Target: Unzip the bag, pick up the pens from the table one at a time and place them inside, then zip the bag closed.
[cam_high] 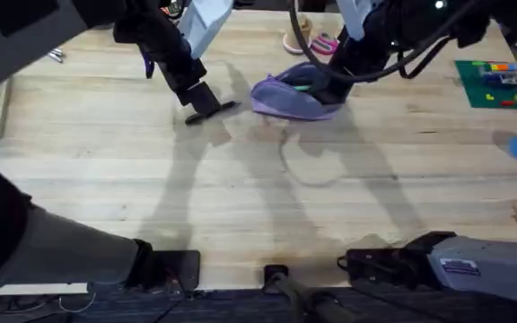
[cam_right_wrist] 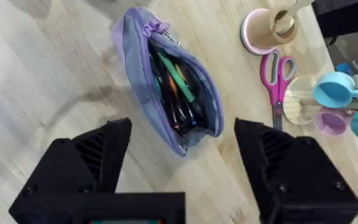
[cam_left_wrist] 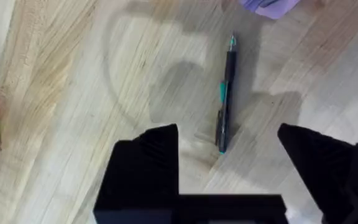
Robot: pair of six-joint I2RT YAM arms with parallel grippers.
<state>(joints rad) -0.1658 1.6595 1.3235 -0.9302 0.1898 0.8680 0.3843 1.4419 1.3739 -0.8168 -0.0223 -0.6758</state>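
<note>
Your left gripper (cam_left_wrist: 229,177) hangs with fingers spread wide over the black pen (cam_left_wrist: 225,99), which lies flat on the desk (cam_left_wrist: 61,124), its length crossing the gap. The unzipped bag (cam_right_wrist: 166,81) waits under your open right gripper (cam_right_wrist: 182,168).

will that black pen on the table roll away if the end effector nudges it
Probably a little: the black pen looks slim and round, lying flat on the smooth table. Its teal clip may stop a full roll. It likely stays stiff when pinched.
</note>
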